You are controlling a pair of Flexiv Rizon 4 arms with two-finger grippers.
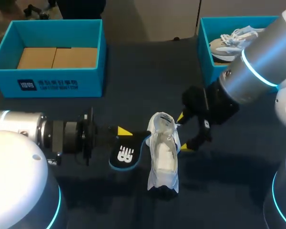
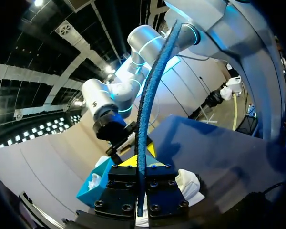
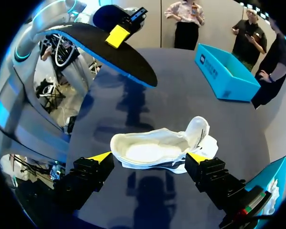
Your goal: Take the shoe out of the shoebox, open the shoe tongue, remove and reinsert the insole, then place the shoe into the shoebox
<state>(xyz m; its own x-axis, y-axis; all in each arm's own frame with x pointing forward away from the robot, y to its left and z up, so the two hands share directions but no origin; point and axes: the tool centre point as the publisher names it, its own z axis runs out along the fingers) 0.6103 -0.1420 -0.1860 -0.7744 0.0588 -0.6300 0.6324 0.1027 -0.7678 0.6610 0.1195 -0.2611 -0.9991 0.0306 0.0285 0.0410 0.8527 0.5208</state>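
**Shoe** (image 1: 163, 153): white, resting on its sole on the dark table (image 1: 238, 186). The tongue (image 1: 161, 121) is raised and the inside is open to view.

**Insole** (image 1: 127, 153): out of the shoe, black with a blue edge. It is held above the table just beside the shoe, on the left arm's side. The head view does not show whether its tip touches the shoe.

**Left gripper** (image 1: 124, 133): beside the shoe, with its fingers pressed on the insole from both sides. In the left wrist view the insole stands edge-on between them.

**Right gripper** (image 1: 183, 133): on the shoe's opposite side, fingers spread wide. One yellow tip is near the tongue and the other is beside the shoe's middle. In the right wrist view the shoe lies ahead of the spread fingers, spanning the gap between them. It cannot be told whether they touch it.

**Near box** (image 1: 47, 78): blue, well beyond the shoe on the left arm's side, with cardboard on its floor.

**Far box** (image 1: 207, 52): blue, beyond the shoe on the right arm's side. It holds a second shoe (image 1: 229, 40).
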